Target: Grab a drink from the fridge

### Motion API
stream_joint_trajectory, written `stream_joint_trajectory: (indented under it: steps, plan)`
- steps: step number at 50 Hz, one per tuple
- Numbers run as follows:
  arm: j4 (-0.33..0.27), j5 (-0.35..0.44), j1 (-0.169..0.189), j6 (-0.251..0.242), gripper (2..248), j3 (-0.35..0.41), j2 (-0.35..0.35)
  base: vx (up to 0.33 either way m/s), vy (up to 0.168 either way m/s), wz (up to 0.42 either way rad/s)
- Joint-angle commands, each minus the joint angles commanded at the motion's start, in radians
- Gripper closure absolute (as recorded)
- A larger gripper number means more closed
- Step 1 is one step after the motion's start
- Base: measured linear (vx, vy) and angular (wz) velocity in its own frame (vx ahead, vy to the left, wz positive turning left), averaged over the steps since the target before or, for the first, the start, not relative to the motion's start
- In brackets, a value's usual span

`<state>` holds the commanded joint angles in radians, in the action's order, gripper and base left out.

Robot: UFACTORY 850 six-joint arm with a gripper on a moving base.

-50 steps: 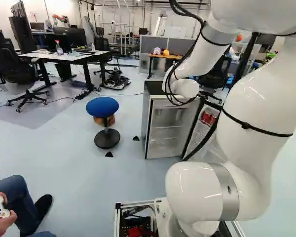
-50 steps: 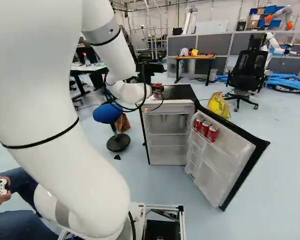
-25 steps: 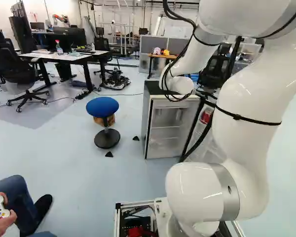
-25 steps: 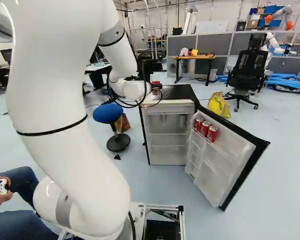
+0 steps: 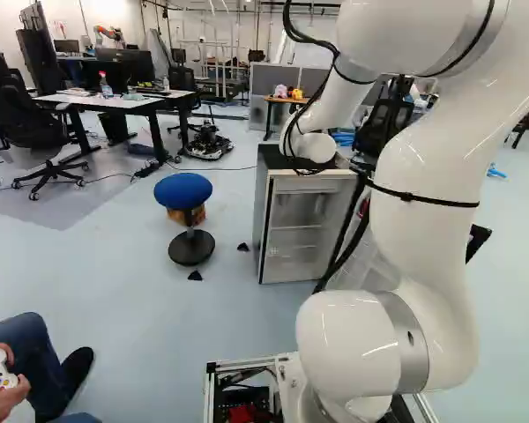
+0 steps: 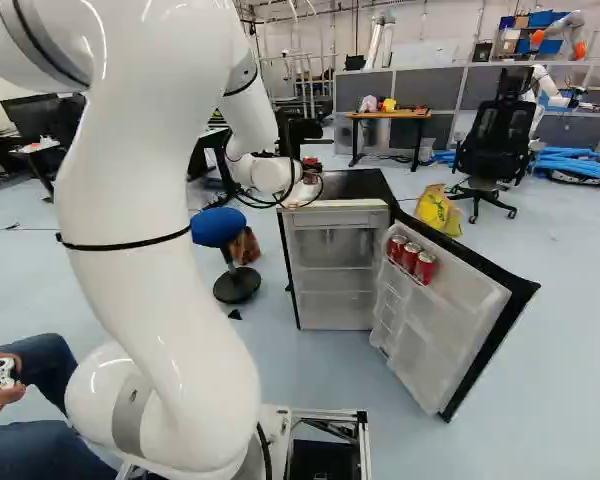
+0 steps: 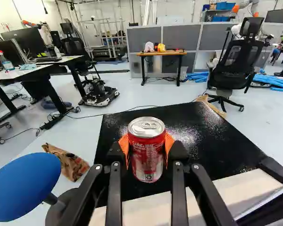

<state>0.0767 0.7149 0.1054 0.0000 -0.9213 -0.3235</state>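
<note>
The gripper (image 6: pixel 308 178) is at the fridge's top in the right base view, partly hidden by the wrist and cables. Seen from the wrist, the gripper (image 7: pixel 146 147) is shut on a red drink can (image 7: pixel 147 157), with orange pads on its two sides. The can is upright over the black fridge top (image 7: pixel 188 127); whether it touches the top I cannot tell. Below, the small fridge (image 6: pixel 335 270) stands with its door (image 6: pixel 445 320) swung wide. Three more red cans (image 6: pixel 410 257) sit in the door's upper rack.
A blue stool (image 5: pixel 183 189) stands left of the fridge, with a brown bag (image 7: pixel 66 161) near it. Behind are an office chair (image 6: pixel 495 135), a yellow bag (image 6: pixel 438 210) and a small wooden table (image 6: pixel 388 115). A person's legs (image 5: pixel 35 361) are at the left base view's lower left.
The arm's links have swung left in the left base view, and the wrist has moved slightly farther away over the fridge, the can going with it. The base, fridge and door cans have stayed put.
</note>
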Motion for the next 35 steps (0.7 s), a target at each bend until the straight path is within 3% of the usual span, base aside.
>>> stream_joint_trajectory:
  steps: [35]
  plan:
    - [0.0,0.0,-0.016,0.0,155,-0.202,-0.164,0.0,0.0,0.0]
